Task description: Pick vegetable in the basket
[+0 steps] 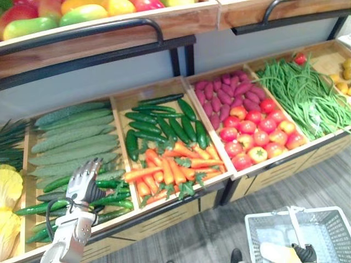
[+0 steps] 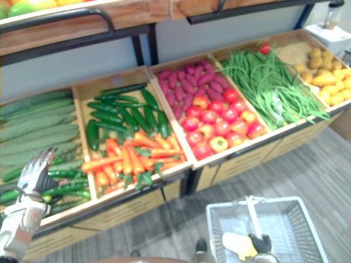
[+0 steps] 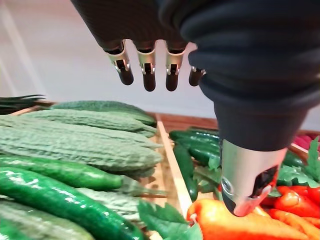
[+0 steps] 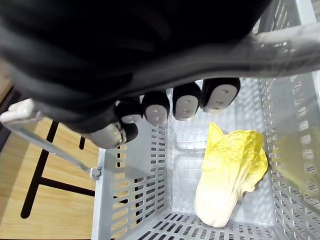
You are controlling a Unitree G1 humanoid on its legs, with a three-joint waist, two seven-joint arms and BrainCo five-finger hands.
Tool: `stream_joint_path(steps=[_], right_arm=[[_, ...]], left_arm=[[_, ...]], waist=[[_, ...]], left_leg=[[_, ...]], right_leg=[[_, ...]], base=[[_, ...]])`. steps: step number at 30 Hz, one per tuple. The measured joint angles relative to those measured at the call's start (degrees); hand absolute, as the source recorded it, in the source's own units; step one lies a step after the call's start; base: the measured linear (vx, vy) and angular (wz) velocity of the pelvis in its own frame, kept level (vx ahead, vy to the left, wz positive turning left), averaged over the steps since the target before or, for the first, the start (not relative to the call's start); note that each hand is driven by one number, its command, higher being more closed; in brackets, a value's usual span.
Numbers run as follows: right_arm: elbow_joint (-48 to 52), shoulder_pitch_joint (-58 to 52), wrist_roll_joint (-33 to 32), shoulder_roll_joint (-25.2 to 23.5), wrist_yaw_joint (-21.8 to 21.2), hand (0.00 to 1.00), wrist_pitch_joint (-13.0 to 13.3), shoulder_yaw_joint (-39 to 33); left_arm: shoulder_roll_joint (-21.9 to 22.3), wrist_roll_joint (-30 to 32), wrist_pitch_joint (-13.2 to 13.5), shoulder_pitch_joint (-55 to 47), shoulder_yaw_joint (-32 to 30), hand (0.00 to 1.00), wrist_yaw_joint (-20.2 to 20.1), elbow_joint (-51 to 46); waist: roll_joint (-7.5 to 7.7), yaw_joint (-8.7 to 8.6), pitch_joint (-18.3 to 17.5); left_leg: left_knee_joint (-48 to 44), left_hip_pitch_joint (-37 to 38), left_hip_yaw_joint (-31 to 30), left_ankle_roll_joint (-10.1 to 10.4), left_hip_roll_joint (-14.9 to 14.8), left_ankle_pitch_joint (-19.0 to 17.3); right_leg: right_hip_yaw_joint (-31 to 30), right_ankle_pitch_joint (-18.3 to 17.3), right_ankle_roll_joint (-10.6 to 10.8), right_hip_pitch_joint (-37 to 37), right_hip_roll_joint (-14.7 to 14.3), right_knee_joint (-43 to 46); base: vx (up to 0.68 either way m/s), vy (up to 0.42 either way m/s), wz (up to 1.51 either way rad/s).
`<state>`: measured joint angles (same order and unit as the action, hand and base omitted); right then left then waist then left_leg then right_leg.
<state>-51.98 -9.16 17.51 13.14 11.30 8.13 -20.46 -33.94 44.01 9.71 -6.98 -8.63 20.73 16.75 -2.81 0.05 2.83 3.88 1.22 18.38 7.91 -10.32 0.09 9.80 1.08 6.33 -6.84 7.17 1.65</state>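
My left hand is open, its fingers straight, and hovers just above the dark green cucumbers at the front of the left crate. Pale bumpy gourds lie behind them. Low at the right, my right hand is shut on the handle of a white plastic basket, its fingers curled round the bar. A yellow cabbage lies on the basket's bottom.
Wooden crates in a row hold carrots with green cucumbers, purple sweet potatoes, tomatoes and green beans. Yellow cabbages sit at the far left. A fruit shelf overhangs the back.
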Motion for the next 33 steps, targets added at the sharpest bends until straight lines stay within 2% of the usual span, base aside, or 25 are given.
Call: stream_joint_path(steps=[12, 19, 33], right_arm=[[2.3, 0.6, 0.0, 1.3, -0.3, 1.00, -0.3, -0.1], [2.3, 1.7, 0.0, 1.6, -0.4, 1.00, -0.4, -1.2], [3.0, 3.6, 0.0, 1.8, -0.3, 1.00, -0.4, -1.5]], left_arm=[[-4.9, -0.2, 0.3, 4.4, 2.8, 0.00, -3.7, 0.1], [-5.1, -0.6, 1.3, 6.0, 4.5, 0.00, -6.1, 1.9], [-5.0, -1.1, 1.4, 6.9, 6.7, 0.00, -7.4, 3.6]], waist=[[-0.93, 0.03, 1.5], [-1.08, -0.11, 3.1], [-0.89, -0.11, 5.5]], left_leg=[[0.0, -1.5, 1.3, -0.3, 0.8, -0.7], [0.0, -2.2, 1.3, -0.4, 1.1, -0.8], [-0.5, -4.4, 1.6, -0.6, 1.4, -0.9]], right_leg=[[-1.6, 0.7, 0.3, -2.1, 0.4, -0.9], [-2.0, 0.9, 0.4, -3.1, 0.5, -0.9], [-3.0, 1.5, 0.5, -5.8, 0.7, -0.6]], base=[[0.05, -0.002, -0.06], [0.01, -0.006, -0.01], [0.00, -0.009, -0.02]])
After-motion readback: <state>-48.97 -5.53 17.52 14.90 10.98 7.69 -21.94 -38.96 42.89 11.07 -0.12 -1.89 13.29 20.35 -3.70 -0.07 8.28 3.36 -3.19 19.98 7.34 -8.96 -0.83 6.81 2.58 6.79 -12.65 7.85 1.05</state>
